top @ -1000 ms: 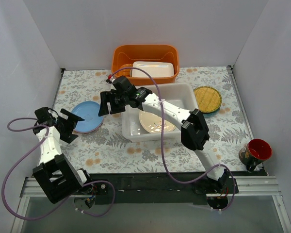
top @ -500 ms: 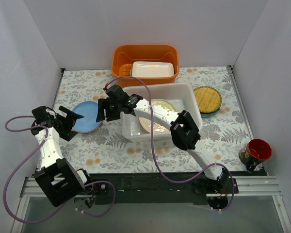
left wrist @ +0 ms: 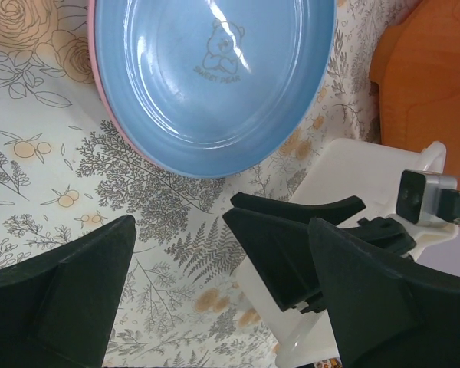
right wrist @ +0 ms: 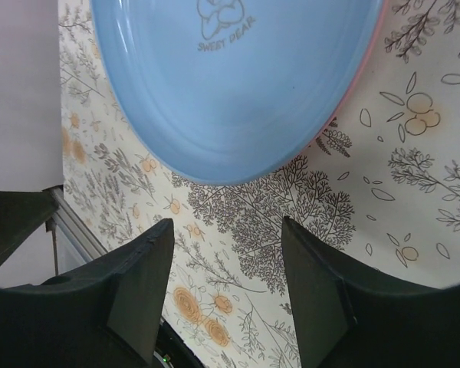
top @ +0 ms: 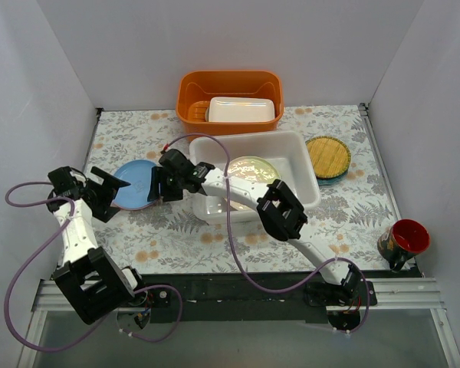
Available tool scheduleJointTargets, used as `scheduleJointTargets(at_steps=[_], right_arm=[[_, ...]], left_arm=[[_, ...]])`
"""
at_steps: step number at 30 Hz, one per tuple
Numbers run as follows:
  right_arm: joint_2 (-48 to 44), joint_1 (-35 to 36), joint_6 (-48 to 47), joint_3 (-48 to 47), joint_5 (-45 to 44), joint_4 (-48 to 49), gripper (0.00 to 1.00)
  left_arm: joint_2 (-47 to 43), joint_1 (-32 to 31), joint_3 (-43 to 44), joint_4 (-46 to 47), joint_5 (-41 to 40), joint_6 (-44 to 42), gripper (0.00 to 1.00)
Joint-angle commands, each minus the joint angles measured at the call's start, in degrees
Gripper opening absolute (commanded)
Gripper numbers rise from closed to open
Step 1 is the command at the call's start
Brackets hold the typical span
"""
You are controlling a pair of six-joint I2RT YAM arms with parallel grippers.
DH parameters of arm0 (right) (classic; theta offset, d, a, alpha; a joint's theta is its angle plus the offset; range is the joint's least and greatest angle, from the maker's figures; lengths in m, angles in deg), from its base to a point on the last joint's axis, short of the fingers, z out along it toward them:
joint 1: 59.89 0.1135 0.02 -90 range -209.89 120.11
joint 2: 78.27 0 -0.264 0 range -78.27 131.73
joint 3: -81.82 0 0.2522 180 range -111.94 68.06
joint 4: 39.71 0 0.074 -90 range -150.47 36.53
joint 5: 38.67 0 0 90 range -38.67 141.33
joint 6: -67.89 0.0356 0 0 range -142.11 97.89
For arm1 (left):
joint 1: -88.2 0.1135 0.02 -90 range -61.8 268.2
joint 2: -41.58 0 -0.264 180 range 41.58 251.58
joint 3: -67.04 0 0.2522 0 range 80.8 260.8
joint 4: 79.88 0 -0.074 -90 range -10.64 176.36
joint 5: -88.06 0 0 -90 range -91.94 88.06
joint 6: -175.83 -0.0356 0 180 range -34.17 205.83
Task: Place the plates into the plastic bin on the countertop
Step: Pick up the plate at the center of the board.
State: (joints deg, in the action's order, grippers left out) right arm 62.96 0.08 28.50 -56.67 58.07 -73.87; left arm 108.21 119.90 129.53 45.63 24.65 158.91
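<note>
Right gripper (top: 158, 184): hovering at the light blue plate's (top: 135, 181) right edge, fingers parted, holding nothing.
Left gripper (top: 111, 190): hovering wide open and empty at that plate's left edge.
Light blue plate: lying on a pink plate (left wrist: 98, 77) on the countertop (top: 184, 230) — left of the plastic bin (top: 291, 142).
Plastic bin: holding one cream plate (top: 251, 169).
</note>
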Motion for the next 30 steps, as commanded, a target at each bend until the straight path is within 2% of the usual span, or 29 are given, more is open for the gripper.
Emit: scheduleJointTargets(at_steps=[1, 16, 19, 26, 30], right_arm=[[1.33, 1.47, 3.18, -1.31, -2.7, 2.3, 0.64], [3.17, 1.91, 11.78, 2.12, -8.32, 8.89, 0.63], [4.84, 1.91, 13.28, -0.07, -9.11, 7.84, 0.61], [8.36, 1.73, 17.06, -3.33, -8.77, 7.83, 0.39], [6.52, 1.73, 16.19, -0.7, -8.68, 8.88, 0.29]], left_arm=[[0.17, 0.9, 0.58, 0.83, 0.65, -1.1, 0.95], [-0.8, 1.08, -0.48, 1.36, 3.73, -1.45, 0.95], [-0.8, 0.99, -0.48, 1.71, 4.08, -1.45, 0.95], [-1.15, 1.08, -0.48, 1.53, 4.7, -1.45, 0.95], [-1.33, 1.08, -0.48, 1.36, 4.44, -1.45, 0.95]])
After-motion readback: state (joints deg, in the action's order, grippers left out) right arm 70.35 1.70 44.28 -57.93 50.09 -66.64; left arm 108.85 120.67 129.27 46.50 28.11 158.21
